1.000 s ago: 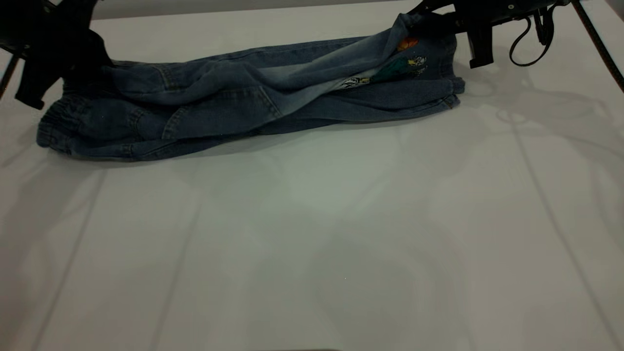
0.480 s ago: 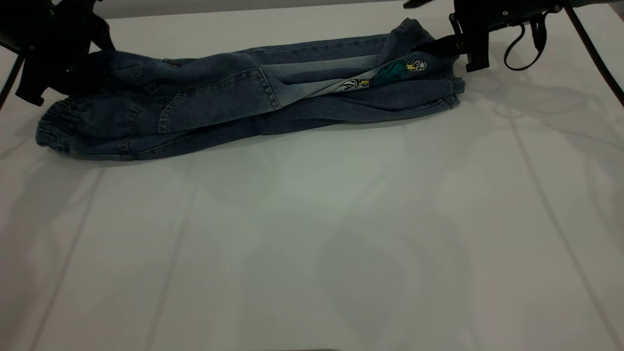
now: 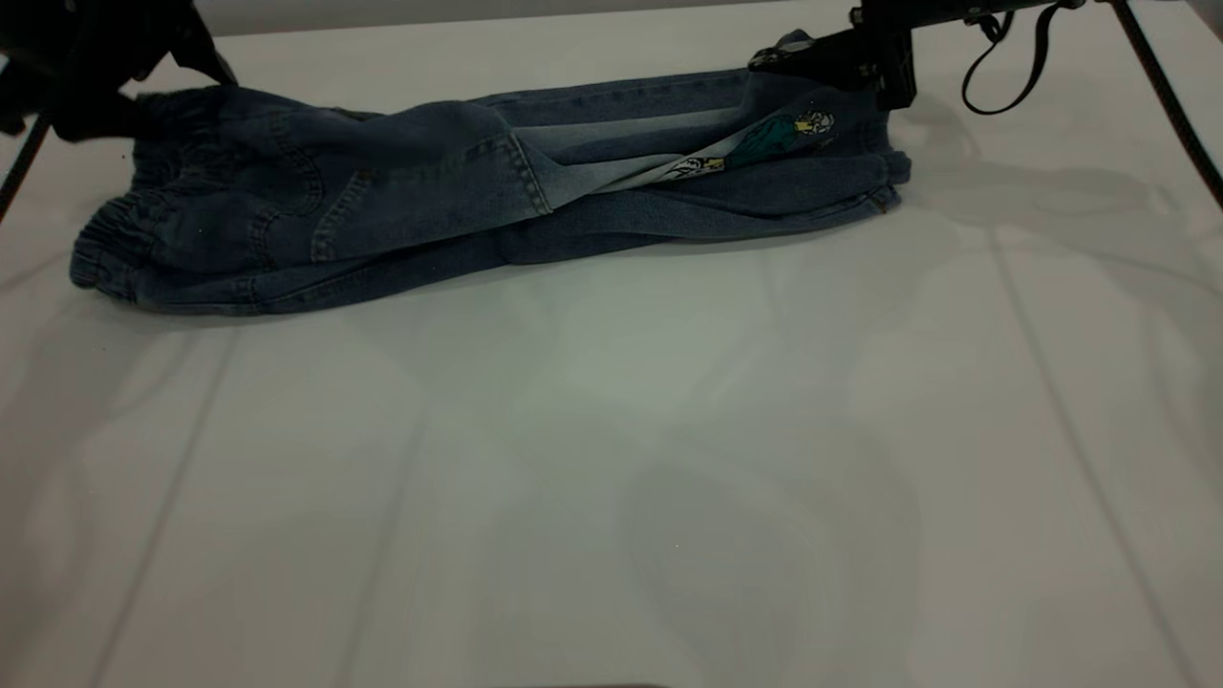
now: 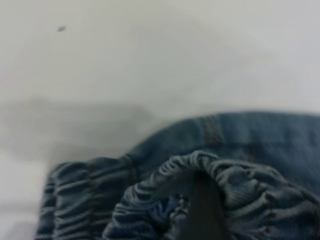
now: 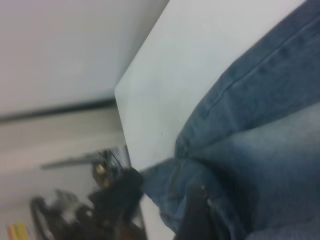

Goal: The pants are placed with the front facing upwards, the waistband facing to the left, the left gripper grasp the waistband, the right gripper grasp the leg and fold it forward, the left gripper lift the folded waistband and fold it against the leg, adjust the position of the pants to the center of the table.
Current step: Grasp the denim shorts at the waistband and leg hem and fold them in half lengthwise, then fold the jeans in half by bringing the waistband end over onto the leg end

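Left claw: our black left gripper (image 3: pixel 115 91) pinches the ruffled denim waistband (image 4: pixel 210 172).
Right claw: black right gripper (image 3: pixel 812 59), grip unclear.
Tip: we lift slowly, keeping the blue denim shorts (image 3: pixel 478 205) flat.

The pants (image 3: pixel 497 205) are laid folded lengthwise along the desk's (image 3: pixel 611 459) far edge. The gathered waistband (image 3: pixel 119 244) is turned left, and a cartoon print is shown near the right end.

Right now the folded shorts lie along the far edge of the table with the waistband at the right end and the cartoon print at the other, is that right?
Not quite. In the exterior view the waistband is at the left end of the pants, and the cartoon print is at the right end. They do lie along the table's far edge.
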`<action>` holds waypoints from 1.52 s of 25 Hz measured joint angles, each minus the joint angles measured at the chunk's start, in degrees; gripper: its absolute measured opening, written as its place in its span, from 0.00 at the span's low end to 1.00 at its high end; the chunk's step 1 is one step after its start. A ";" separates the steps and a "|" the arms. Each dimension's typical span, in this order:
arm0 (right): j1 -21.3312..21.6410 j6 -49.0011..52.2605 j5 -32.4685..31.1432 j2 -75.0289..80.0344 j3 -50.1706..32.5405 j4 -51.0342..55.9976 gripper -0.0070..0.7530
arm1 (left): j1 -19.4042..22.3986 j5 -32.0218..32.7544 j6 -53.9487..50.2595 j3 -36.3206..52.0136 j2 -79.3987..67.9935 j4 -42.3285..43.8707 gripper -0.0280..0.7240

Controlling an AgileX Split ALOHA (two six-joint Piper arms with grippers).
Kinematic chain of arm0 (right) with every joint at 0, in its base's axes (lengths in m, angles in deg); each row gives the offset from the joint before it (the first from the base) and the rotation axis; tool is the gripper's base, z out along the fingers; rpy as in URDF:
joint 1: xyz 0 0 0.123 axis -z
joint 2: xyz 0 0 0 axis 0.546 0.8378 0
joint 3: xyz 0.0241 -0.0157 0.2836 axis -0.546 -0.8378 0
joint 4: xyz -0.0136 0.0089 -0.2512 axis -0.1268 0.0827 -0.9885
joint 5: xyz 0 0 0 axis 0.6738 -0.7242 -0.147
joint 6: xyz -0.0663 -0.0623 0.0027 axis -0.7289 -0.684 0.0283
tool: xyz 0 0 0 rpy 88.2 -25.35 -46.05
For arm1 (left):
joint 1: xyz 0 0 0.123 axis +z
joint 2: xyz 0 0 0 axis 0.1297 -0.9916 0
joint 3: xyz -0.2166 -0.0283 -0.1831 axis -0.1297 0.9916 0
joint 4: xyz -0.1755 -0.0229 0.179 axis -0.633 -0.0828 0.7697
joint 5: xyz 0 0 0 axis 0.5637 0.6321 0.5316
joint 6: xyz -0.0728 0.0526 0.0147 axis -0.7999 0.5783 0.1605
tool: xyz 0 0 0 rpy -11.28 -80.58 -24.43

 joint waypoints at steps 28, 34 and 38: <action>-1.70 -3.33 -7.41 0.00 0.00 -4.90 0.64 | 13.61 31.15 -3.59 0.05 4.25 23.76 0.69; -1.70 -3.33 -7.86 0.00 0.00 -4.90 0.64 | 13.60 32.46 -8.64 0.05 2.40 26.96 0.80; -1.70 -3.33 -8.10 0.00 0.00 -4.92 0.64 | 13.60 32.15 -11.35 0.05 -0.92 26.20 0.82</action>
